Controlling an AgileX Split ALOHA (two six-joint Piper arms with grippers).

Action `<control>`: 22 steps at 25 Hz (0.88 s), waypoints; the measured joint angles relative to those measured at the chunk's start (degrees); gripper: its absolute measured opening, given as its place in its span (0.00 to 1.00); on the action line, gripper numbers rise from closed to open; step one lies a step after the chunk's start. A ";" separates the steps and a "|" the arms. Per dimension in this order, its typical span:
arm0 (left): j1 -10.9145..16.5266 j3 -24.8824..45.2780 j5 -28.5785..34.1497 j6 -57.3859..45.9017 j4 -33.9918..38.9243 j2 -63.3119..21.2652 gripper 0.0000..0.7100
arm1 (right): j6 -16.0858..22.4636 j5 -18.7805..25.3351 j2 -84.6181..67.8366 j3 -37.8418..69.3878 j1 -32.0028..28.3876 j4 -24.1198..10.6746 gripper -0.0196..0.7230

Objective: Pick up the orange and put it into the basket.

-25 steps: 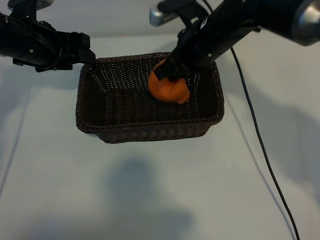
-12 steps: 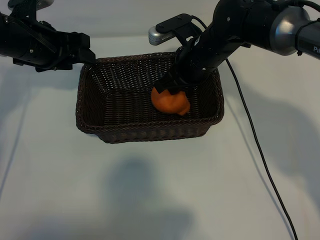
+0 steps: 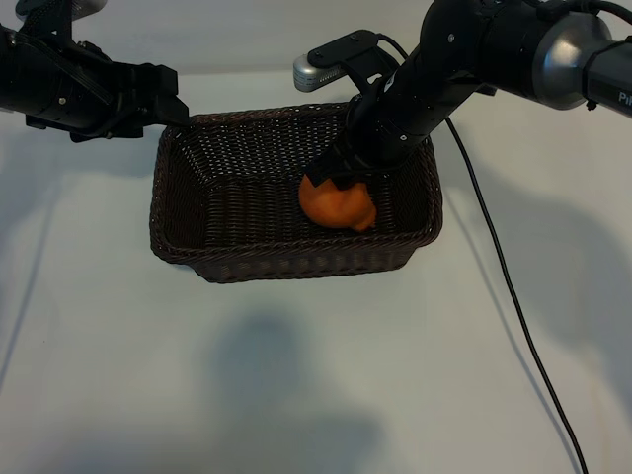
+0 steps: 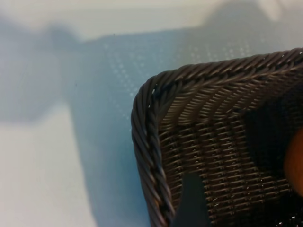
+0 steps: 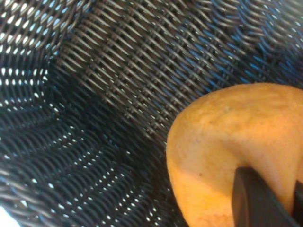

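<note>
The bright orange point(image 3: 338, 205) sits low inside the dark wicker basket point(image 3: 286, 267), toward its right end. My right gripper point(image 3: 341, 170) comes down on it from above and is shut on it. In the right wrist view a dark finger point(image 5: 255, 198) presses into the orange point(image 5: 236, 132), with the basket's weave point(image 5: 94, 94) behind. My left gripper point(image 3: 170, 102) hovers at the basket's far left corner, open and holding nothing. The left wrist view shows one finger point(image 4: 189, 198) over the inside, beside the braided rim point(image 4: 147, 142). A sliver of the orange point(image 4: 296, 161) shows at that picture's edge.
A black cable point(image 3: 504, 267) trails from the right arm across the white table point(image 3: 296, 375), to the right of the basket. The right arm's body reaches over the basket's far right corner.
The right gripper has lowered the orange deeper into the basket, then held still over the last half second. The left arm has not moved.
</note>
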 joint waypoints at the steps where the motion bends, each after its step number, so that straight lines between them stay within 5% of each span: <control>1: 0.00 0.00 0.00 0.00 0.00 0.00 0.83 | 0.00 0.00 0.00 0.00 0.00 0.02 0.09; 7: 0.00 0.00 0.00 0.00 0.00 0.00 0.83 | -0.24 1.22 0.00 0.00 0.00 0.02 0.15; 10: 0.00 0.00 0.00 0.00 0.00 0.00 0.83 | -0.29 1.32 0.00 0.00 0.00 0.42 0.33; 16: 0.00 0.00 0.00 0.00 0.00 0.00 0.83 | -0.19 2.67 0.00 -0.18 0.00 0.66 0.88; 22: 0.00 0.00 0.00 0.21 0.00 0.00 0.83 | 0.05 3.61 -0.84 -0.18 0.00 0.66 0.97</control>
